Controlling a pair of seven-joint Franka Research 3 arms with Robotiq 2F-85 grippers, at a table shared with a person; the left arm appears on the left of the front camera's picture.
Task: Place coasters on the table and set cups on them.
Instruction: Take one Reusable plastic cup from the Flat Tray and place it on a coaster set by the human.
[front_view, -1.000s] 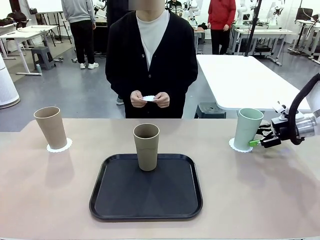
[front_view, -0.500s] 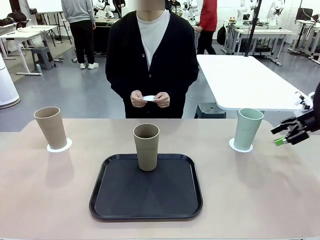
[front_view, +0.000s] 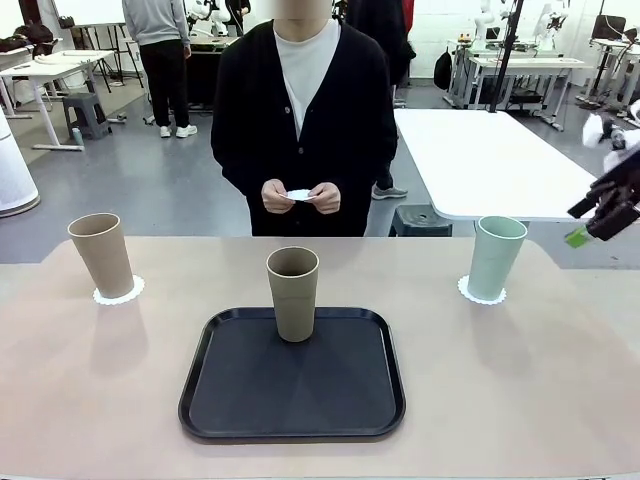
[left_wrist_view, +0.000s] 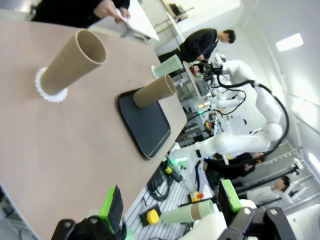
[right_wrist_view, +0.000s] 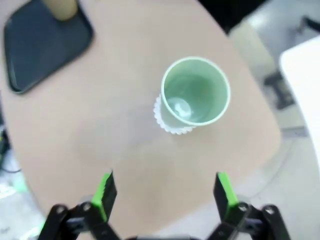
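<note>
A tan cup (front_view: 100, 255) stands on a white coaster (front_view: 118, 292) at the table's (front_view: 520, 390) left. A second tan cup (front_view: 293, 293) stands on the black tray (front_view: 292, 400), with no coaster under it. The mint cup (front_view: 496, 257) sits on a coaster (front_view: 481, 293) at the right. My right gripper (front_view: 592, 222) hangs open, above and to the right of it. From the right wrist I look down into the mint cup (right_wrist_view: 195, 92) on its coaster (right_wrist_view: 172, 127), beyond the open gripper (right_wrist_view: 164, 192). My left gripper (left_wrist_view: 170, 202) is open and empty. The person's hands hold a third coaster (front_view: 298, 196).
The person stands at the far edge, behind the tray. A white table (front_view: 490, 160) stands behind on the right. Bare tabletop lies on both sides of the tray and along the near edge. In the left wrist view a tan cup (left_wrist_view: 72, 62) and the tray (left_wrist_view: 150, 127) lie ahead.
My right gripper has drawn away from the mint cup, moving right and upward, and stays open. The cups, the coasters and the person's hands have not moved.
</note>
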